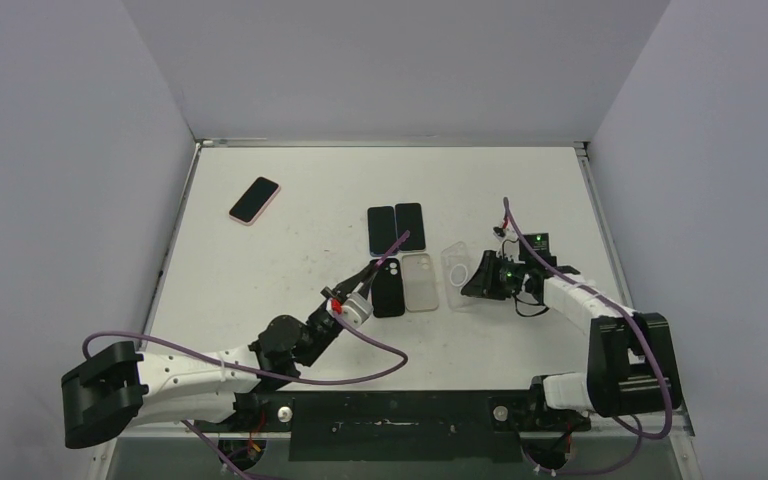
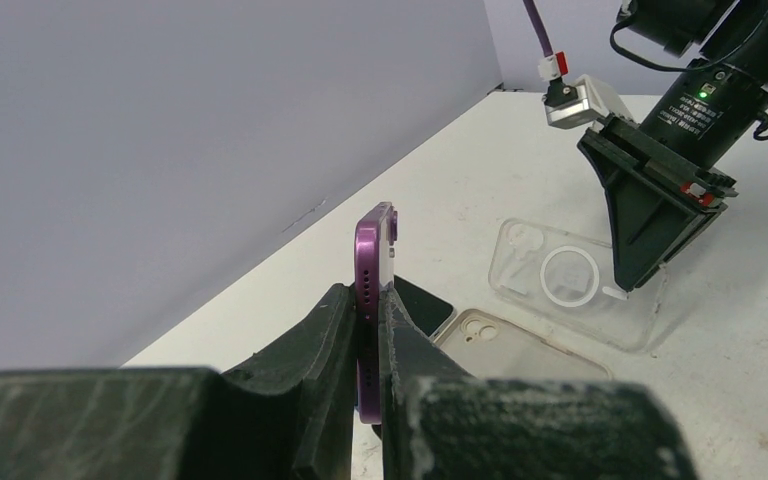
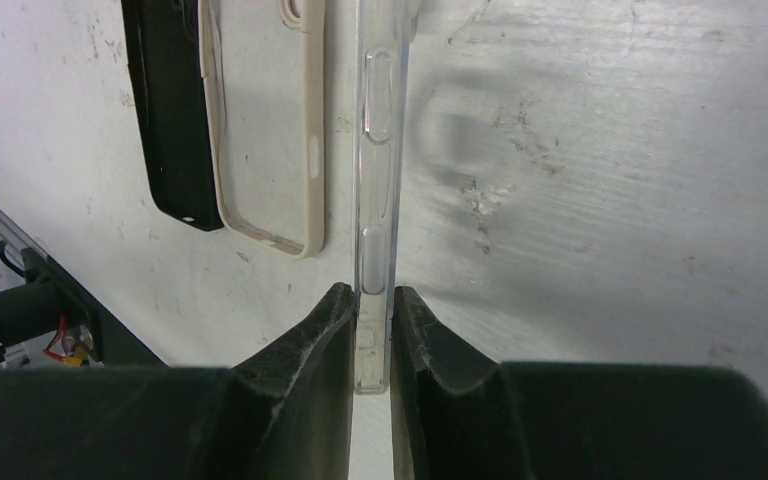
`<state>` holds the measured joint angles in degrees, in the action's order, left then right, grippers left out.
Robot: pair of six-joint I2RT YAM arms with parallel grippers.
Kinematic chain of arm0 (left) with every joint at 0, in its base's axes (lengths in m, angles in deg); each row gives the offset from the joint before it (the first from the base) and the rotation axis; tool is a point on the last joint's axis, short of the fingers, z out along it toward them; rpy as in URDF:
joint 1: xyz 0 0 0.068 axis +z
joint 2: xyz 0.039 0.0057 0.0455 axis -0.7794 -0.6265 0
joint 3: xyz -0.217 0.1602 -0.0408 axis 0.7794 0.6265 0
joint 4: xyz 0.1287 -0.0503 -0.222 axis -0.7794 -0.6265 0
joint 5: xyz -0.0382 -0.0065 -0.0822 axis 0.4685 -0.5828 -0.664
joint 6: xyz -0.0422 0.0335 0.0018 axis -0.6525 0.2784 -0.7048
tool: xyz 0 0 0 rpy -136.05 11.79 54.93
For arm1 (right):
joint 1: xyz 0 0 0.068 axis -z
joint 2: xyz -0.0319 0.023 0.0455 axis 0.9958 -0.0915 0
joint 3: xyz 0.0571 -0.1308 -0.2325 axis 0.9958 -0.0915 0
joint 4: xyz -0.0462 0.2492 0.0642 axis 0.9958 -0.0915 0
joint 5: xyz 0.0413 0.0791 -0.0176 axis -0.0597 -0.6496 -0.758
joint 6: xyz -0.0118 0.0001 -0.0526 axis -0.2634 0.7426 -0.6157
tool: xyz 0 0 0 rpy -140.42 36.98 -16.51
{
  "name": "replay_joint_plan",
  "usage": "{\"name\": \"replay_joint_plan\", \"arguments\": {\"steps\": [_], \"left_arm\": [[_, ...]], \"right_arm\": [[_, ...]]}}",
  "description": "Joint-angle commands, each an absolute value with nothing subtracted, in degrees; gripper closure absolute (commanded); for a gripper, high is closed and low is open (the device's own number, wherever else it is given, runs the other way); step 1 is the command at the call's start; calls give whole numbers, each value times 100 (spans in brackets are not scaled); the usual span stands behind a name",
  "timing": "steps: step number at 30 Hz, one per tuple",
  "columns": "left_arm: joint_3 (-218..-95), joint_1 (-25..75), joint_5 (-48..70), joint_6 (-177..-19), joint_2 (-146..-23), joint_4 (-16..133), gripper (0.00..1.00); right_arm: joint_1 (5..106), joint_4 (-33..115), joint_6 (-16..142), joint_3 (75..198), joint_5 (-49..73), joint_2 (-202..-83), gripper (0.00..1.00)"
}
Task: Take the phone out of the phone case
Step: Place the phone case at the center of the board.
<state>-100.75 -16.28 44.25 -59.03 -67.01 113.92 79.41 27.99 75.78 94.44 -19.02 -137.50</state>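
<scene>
Purple slab phone (image 2: 370, 250) — pinched on edge in the left claw (image 2: 368, 300), held above the white surface (image 1: 290, 250), bare of any case. Jaws narrow, closed flat against its two faces. Camera bump at the end farthest from the claw. Long axis seemingly in line with the fingers, aimed toward the far right, though too foreshortened to fix with certainty. Barely discernible from above.

Clear plastic case with a white ring (image 2: 570, 285) off to the phone's right, well apart from it, lying low on the surface. Right claw (image 3: 370, 300) narrow too — clamped on one long side wall of that case, the wall with the button cut-outs. Between phone and clear case, flat on the surface: a black case (image 1: 388, 290) and a beige translucent case (image 1: 419, 282), side by side.

Looks already separated, judging by the gap. Next, likely a matter of lowering the phone to a bare patch, left arm nearer. Some risk of tipping off its edge on release.
</scene>
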Motion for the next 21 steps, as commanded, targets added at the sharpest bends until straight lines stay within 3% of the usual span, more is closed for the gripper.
{"name": "replay_joint_plan", "arguments": {"steps": [1, 10, 14, 21], "left_arm": [[-10142, -1586, 4221, -5976, -6513, 12109, 100], [-10194, -1552, 4074, -5995, -6520, 12030, 100], [-10204, -1550, 4006, -5985, -6538, 12004, 100], [-10286, -1550, 3861, -5980, -6626, 11903, 100]], "right_arm": [[7939, 3557, 7548, 9483, -2550, -14059, 100], [7939, 3883, 7604, 9662, -2858, -14738, 99], [7945, 3947, 7676, 9653, -2680, -14773, 84], [7946, 3934, 7816, 9581, -2241, -14610, 45]]}}
